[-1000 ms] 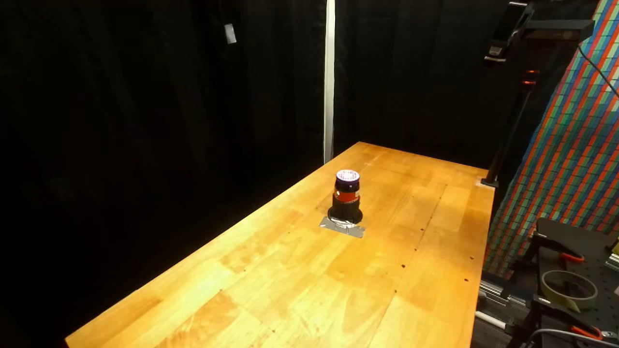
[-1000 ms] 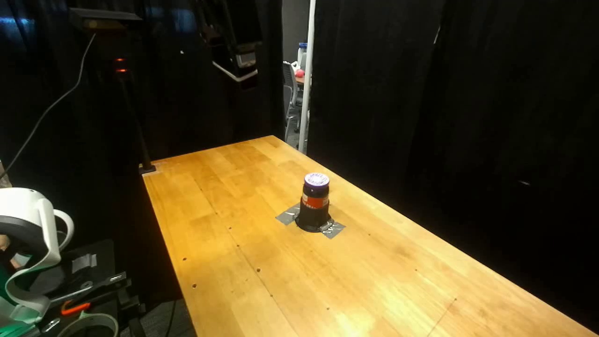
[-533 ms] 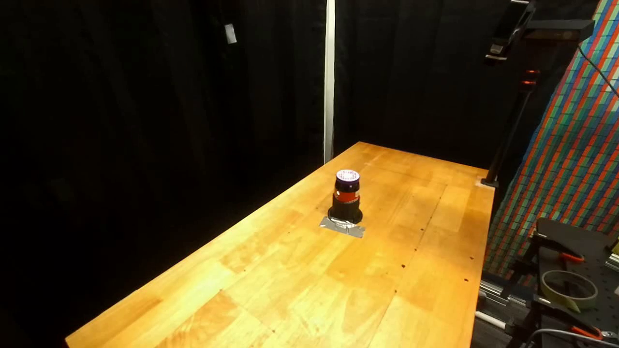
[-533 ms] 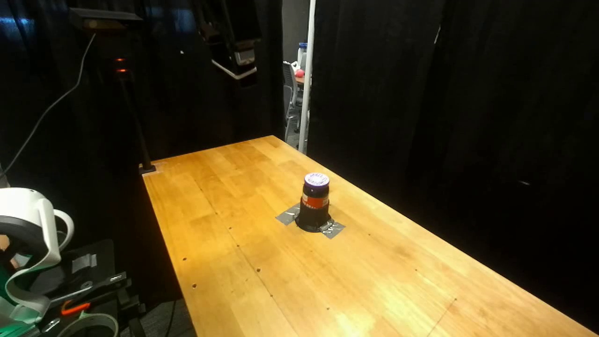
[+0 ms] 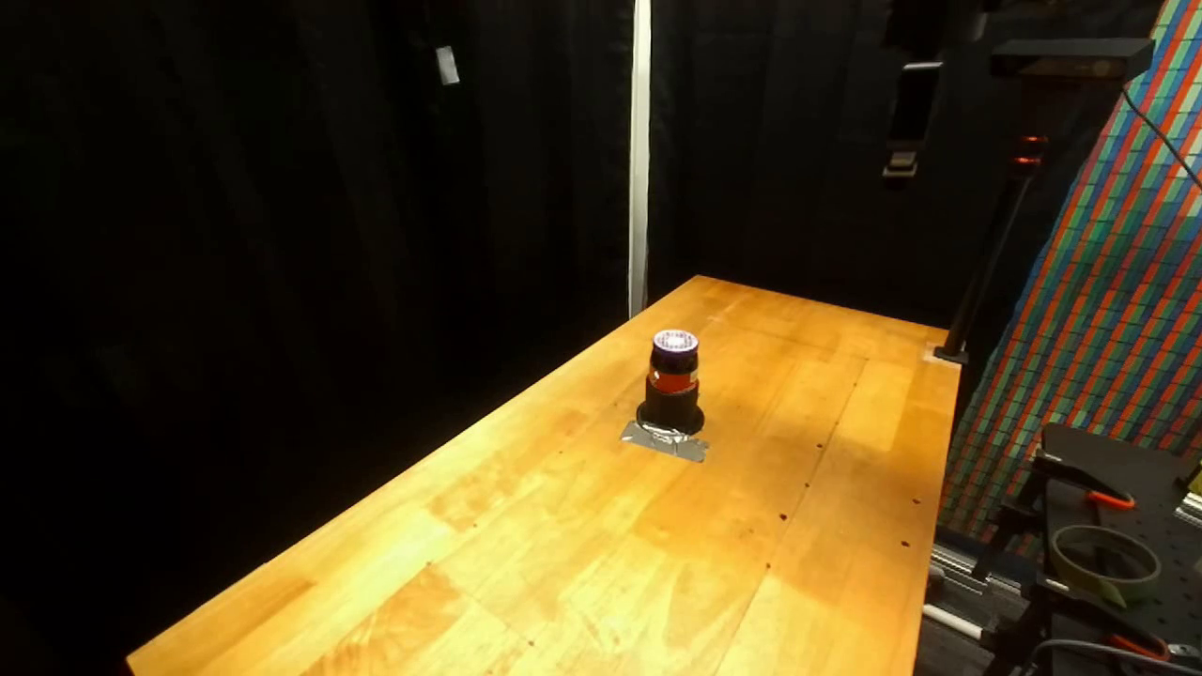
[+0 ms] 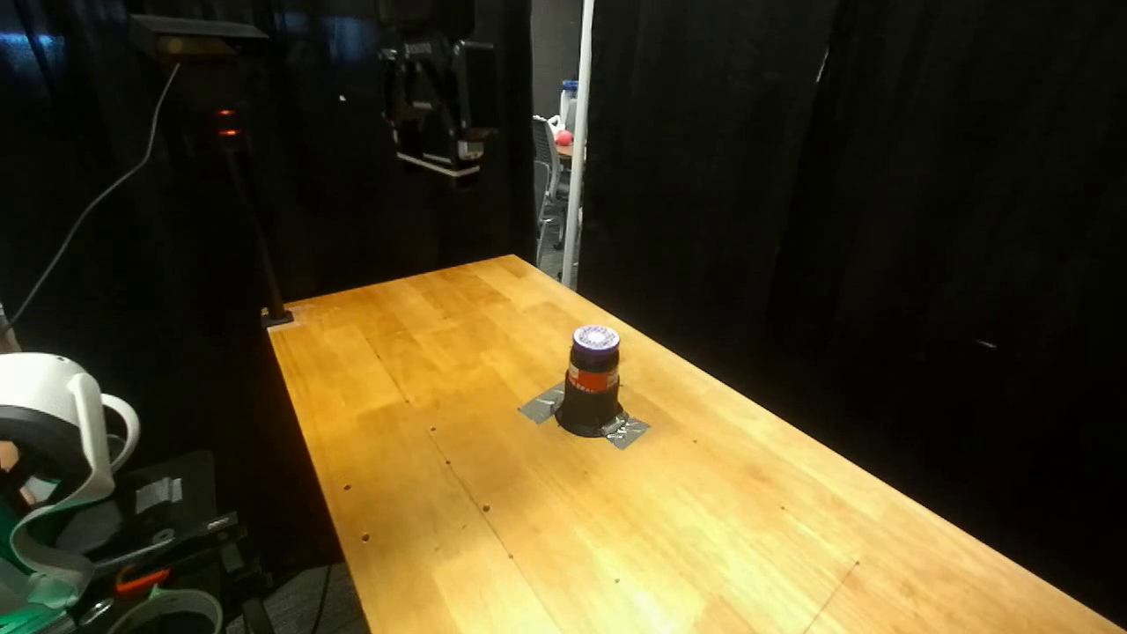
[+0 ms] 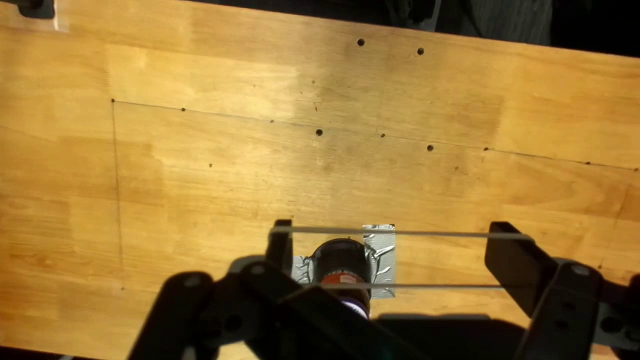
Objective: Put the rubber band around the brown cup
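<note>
The brown cup (image 5: 672, 381) stands upright on the wooden table in both exterior views (image 6: 592, 380). It is dark, with an orange-red stripe and a white and purple top. Silver tape (image 5: 662, 443) holds its base. My gripper (image 7: 393, 230) is open. A thin pale rubber band (image 7: 430, 233) is stretched around its two spread fingers. In the wrist view the cup (image 7: 340, 257) shows below, nearer the left finger, partly hidden by the gripper. In both exterior views the gripper (image 5: 900, 169) hangs high above the table, well apart from the cup; it also shows here (image 6: 440, 165).
The wooden table (image 5: 563, 563) has several small holes. A black stand (image 5: 986, 244) with a camera rises at its far corner. A side cart with a tape roll (image 5: 1106, 563) and clamps stands beside the table. Black curtains (image 6: 836, 220) hang around.
My gripper has come lower and turned more upright. In an exterior view it has also moved left, toward the cup's side. The cup has not moved.
</note>
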Robot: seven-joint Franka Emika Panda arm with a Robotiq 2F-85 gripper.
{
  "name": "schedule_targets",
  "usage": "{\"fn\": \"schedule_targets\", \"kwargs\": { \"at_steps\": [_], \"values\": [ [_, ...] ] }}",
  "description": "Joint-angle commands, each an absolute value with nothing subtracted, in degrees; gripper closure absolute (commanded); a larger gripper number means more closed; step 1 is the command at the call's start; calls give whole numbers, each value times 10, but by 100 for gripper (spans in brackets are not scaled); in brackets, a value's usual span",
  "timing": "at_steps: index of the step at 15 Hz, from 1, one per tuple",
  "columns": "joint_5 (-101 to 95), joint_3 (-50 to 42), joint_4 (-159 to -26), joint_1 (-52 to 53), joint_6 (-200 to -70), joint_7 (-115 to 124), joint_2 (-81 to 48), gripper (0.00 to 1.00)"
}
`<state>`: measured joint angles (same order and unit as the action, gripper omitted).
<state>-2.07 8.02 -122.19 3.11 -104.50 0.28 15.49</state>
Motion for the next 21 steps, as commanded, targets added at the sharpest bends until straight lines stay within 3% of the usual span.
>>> {"fn": "schedule_targets", "kwargs": {
  "at_steps": [1, 10, 16, 21],
  "values": [
    [-52, 94, -1097, 46, -1029, 35, 6, 0],
    [-98, 63, -855, 86, -1060, 90, -291, 0],
    [-86, 43, -813, 92, -1165, 96, -368, 0],
    [-79, 33, -796, 92, -1164, 94, -394, 0]
  ]
}}
